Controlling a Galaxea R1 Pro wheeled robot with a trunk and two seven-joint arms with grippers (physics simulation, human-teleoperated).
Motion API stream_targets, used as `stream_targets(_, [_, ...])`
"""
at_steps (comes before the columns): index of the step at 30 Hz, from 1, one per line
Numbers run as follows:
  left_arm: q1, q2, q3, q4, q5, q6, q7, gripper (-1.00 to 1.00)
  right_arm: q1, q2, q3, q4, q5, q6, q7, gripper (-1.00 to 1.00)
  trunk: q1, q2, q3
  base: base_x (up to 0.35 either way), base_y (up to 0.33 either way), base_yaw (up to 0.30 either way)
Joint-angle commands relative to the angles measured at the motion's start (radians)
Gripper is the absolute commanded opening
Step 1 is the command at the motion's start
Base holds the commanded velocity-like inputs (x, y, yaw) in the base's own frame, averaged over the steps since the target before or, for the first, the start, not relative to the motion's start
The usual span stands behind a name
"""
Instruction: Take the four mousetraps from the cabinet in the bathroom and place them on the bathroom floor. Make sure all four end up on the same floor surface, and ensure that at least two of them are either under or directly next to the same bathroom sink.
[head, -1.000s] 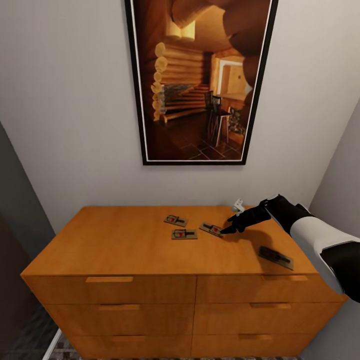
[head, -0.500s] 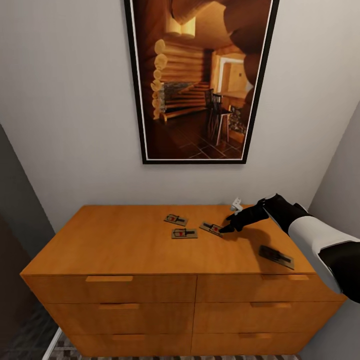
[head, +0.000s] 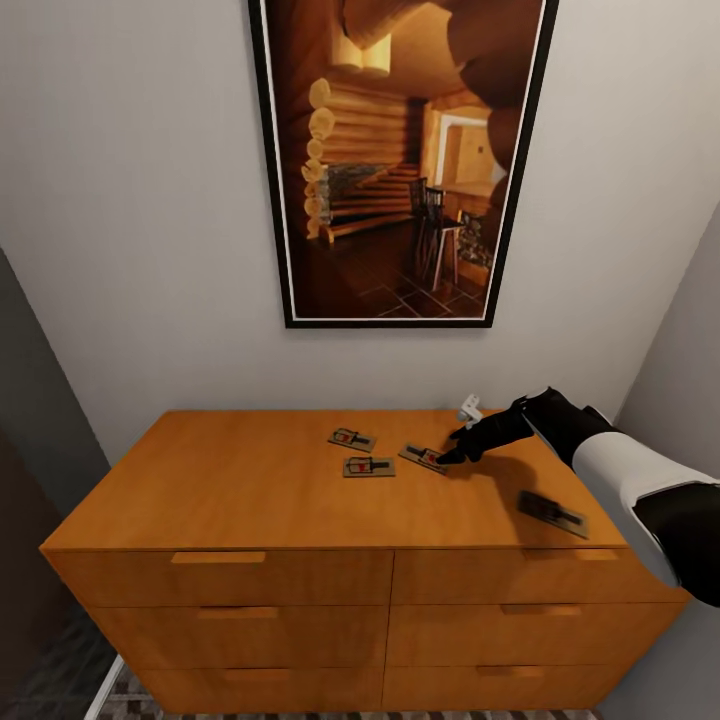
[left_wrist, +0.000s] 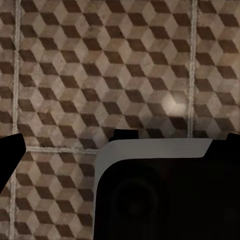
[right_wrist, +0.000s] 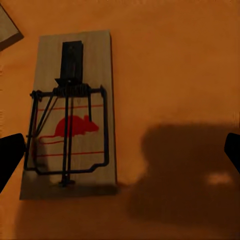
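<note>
I see a smooth orange wood cabinet (head: 300, 490), a pale wood mousetrap (right_wrist: 75, 110) with dark metal wire, and matt patterned floor tiles (left_wrist: 100, 65).

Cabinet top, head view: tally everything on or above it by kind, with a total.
Mousetraps: 4, at and
Framed picture: 1
Right gripper: 1
Total: 6
</note>
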Motion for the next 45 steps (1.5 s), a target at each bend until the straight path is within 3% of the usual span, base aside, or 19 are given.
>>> stream_targets(1, [0.001, 0.0, 0.002, -0.002, 0.0, -0.001, 0.001, 1.0, 0.0, 0.002, -0.006, -0.003, 0.008, 0.011, 0.004, 1.0, 0.0, 0.0, -0.001, 0.0, 0.0, 0.0])
stream_targets(15, [0.0, 0.0, 0.001, -0.002, 0.0, -0.001, 0.001, 1.0, 0.0, 0.034, -0.001, -0.003, 0.009, 0.012, -0.024, 1.0, 0.0, 0.0, -0.001, 0.0, 0.0, 0.0])
stream_targets(32, [0.0, 0.0, 0.001, -0.002, 0.0, -0.001, 0.001, 1.0, 0.0, 0.036, 0.014, -0.003, 0.008, 0.012, -0.035, 1.0, 0.0, 0.0, -0.001, -0.044, 0.012, 0.0])
stream_targets(45, [0.0, 0.0, 0.001, -0.002, 0.0, -0.001, 0.001, 1.0, 0.001, 0.035, 0.012, 0.003, 0.057, 0.012, -0.036, 1.0, 0.0, 0.0, -0.001, -0.001, 0.0, 0.0])
